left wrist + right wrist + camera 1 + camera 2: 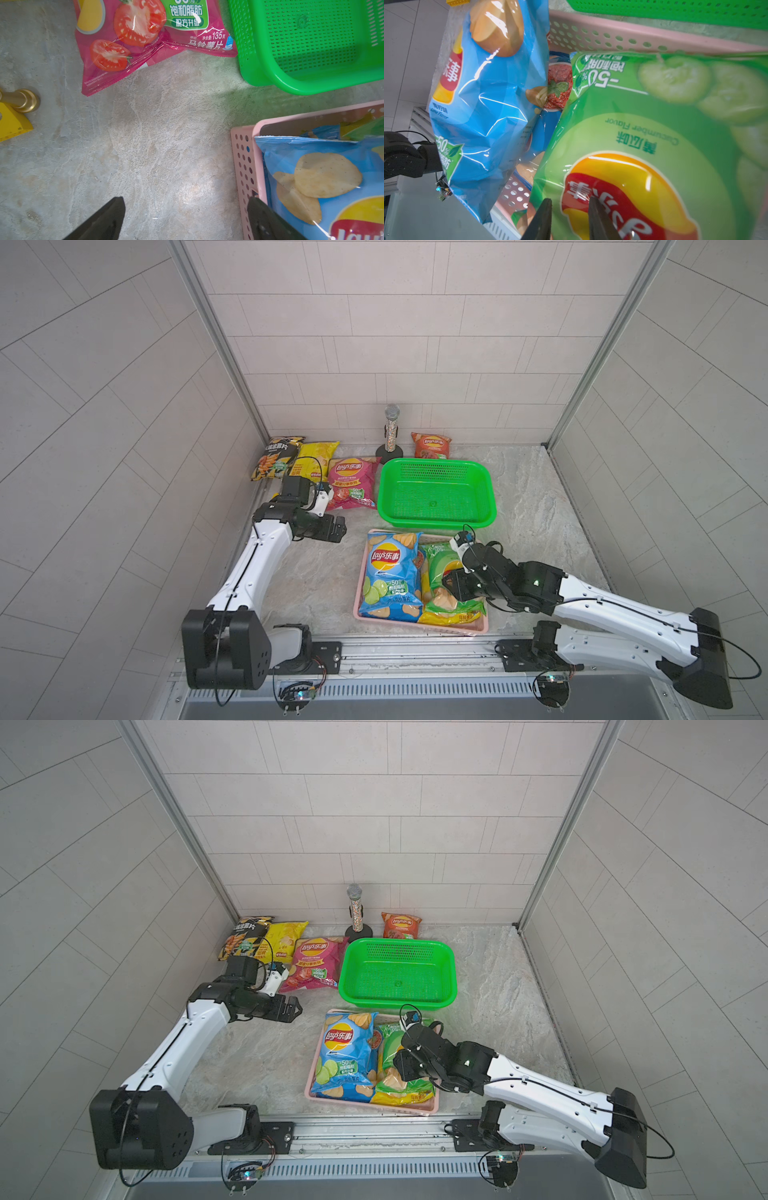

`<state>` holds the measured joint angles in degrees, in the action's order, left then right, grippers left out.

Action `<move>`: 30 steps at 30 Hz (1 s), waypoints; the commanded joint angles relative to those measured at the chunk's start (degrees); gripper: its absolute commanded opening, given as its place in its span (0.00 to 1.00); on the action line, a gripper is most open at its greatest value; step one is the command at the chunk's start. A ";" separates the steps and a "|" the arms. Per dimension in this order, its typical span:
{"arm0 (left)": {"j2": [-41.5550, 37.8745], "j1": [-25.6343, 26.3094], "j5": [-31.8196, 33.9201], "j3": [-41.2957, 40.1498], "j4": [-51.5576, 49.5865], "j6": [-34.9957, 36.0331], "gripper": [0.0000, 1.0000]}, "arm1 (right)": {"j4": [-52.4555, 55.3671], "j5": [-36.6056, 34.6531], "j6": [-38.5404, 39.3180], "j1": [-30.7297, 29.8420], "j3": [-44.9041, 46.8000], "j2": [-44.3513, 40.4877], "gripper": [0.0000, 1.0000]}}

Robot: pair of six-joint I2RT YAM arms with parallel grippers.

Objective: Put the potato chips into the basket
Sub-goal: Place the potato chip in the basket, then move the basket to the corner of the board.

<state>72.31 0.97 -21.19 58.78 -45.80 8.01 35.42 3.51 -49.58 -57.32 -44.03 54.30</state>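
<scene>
We see the right gripper [570, 200] pinching the green cucumber bag [654, 124], glossy, puffed, red-and-yellow Lay's logo gleaming; the left gripper [186, 198] hangs wide open over the marbled table [166, 135].

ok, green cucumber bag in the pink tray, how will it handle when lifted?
Probably light for its size: the green bag looks air-puffed. Glossy film, so likely slippery. Same film as the creased blue bag, so it probably sags.
</scene>
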 commanded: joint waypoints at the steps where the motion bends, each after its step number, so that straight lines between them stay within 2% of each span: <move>1: 0.20 -0.21 0.19 0.10 -0.53 0.70 0.99 | 6.47 -3.14 2.09 0.27 -5.21 -2.56 0.44; 4: 0.22 -0.23 0.11 0.15 -0.54 0.69 0.99 | 10.87 -5.97 2.81 0.69 -9.16 -4.05 0.51; 7: 0.19 -0.25 0.10 0.15 -0.57 0.69 0.99 | 13.88 -9.03 0.83 2.12 -10.42 -6.55 0.53; 11: -0.09 -0.22 0.03 0.11 -0.64 0.71 0.99 | 16.86 -11.39 -4.35 6.14 -7.13 -11.13 0.52; 15: -0.19 -0.18 -0.06 0.12 -0.56 0.69 0.99 | 17.34 -8.86 -7.39 12.38 -0.63 -15.44 0.46; 23: 0.04 -0.26 -0.17 0.04 -0.58 0.73 0.99 | 16.87 -8.33 -8.83 18.31 7.51 -21.09 0.45; 30: 0.21 -0.21 0.00 0.06 -0.59 0.69 0.99 | 8.17 1.23 -6.20 21.50 13.23 -16.74 0.43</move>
<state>72.34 0.97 -21.21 58.78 -45.80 8.01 48.03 0.45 -57.01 -36.16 -31.97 35.51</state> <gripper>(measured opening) 0.994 0.434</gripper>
